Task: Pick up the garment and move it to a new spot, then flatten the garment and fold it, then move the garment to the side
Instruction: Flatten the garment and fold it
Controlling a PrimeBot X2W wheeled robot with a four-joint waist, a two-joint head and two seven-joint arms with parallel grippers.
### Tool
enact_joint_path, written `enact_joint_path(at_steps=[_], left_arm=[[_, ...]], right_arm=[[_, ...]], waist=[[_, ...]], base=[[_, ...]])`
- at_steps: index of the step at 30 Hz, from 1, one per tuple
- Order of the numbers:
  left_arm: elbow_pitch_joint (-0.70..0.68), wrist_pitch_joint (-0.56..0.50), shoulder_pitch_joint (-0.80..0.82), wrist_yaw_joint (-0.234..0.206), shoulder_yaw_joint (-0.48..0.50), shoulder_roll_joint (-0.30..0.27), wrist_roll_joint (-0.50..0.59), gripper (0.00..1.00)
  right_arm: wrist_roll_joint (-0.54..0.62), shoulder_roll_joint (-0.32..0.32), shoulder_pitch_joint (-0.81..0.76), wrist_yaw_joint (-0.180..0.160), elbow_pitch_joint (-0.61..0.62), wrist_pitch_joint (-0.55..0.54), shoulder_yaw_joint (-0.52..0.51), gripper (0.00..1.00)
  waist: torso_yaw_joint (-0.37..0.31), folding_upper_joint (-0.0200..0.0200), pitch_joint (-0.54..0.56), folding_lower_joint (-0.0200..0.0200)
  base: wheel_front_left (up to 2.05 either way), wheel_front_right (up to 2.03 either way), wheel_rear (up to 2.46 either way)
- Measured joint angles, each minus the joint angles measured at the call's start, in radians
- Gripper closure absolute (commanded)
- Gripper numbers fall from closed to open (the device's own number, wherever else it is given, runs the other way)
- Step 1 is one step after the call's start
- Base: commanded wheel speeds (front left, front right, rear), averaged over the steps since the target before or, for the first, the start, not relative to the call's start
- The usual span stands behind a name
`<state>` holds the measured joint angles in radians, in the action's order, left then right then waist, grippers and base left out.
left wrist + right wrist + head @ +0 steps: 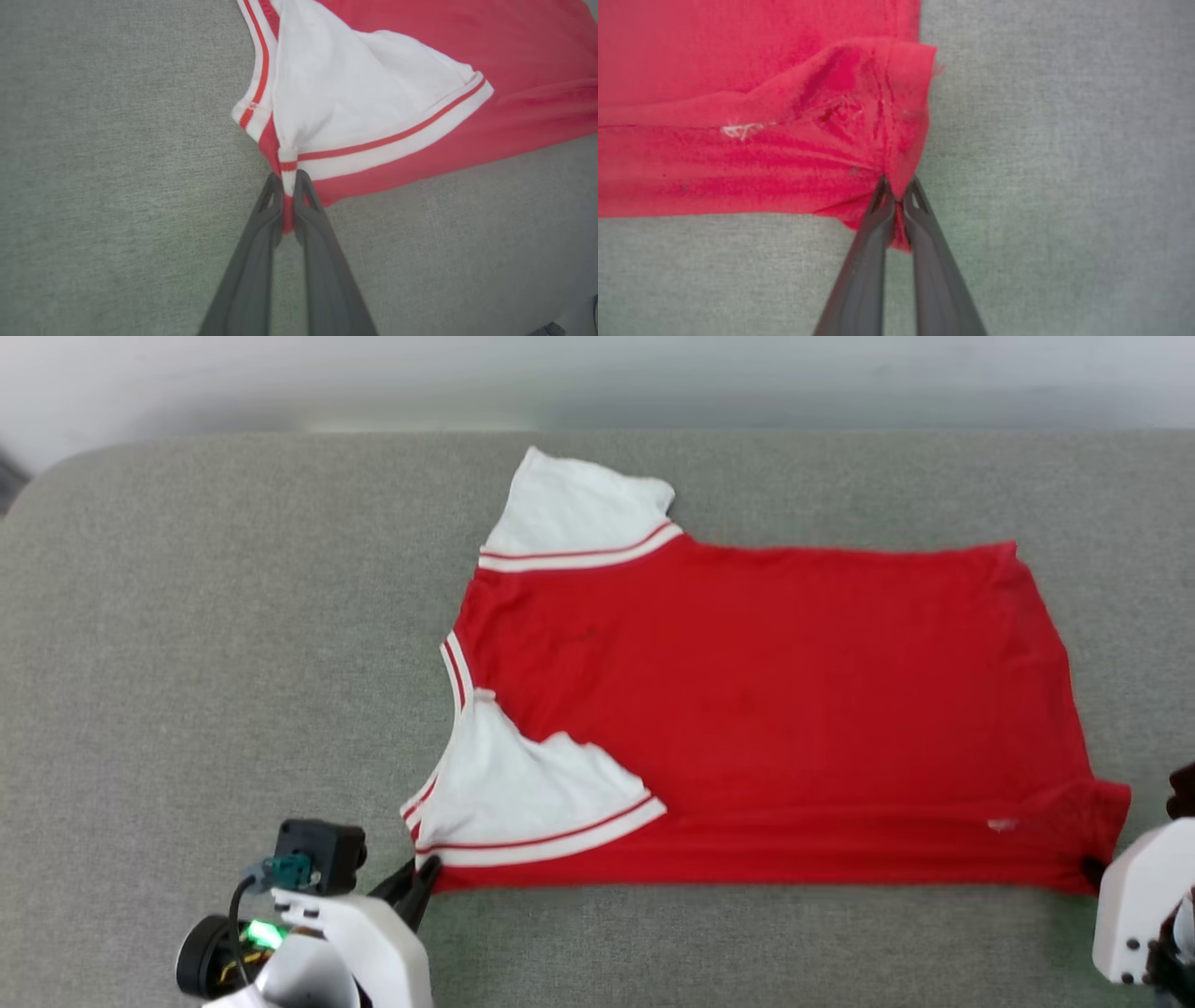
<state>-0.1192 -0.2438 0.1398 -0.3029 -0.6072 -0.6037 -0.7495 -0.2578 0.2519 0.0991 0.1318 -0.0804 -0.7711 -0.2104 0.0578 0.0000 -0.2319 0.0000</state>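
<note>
Grey woven cloth covers the bench, where the garment, red with white sleeves, lies spread flat right of centre, its lower edge short of the near edge of the bench. The left tool is pinched closed on the striped sleeve corner and the right tool on the red hem corner. A clean fold likely needs both lifted level and carried together toward the far edge. Open bench surrounds the shirt and a pale wall stands behind, so nothing seems to block the way.
</note>
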Motion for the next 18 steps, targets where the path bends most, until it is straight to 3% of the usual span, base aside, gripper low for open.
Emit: enact_joint_path(at_steps=[10, 18], left_arm=[[-0.037, -0.024, -0.146, -0.013, -0.020, -0.053, -0.041, 1.00], [0.005, -0.036, -0.165, 0.004, -0.051, -0.048, -0.044, 1.00]], right_arm=[[-0.011, -0.010, -0.169, 0.000, 0.144, -0.086, -0.032, 1.00], [-0.004, -0.030, -0.211, 0.000, 0.149, -0.114, -0.033, 1.00]], waist=[[-0.020, 0.0000, 0.048, 0.0000], [-0.021, 0.0000, 0.043, 0.0000]], base=[[0.00, 0.00, 0.00], [0.00, 0.00, 0.00]])
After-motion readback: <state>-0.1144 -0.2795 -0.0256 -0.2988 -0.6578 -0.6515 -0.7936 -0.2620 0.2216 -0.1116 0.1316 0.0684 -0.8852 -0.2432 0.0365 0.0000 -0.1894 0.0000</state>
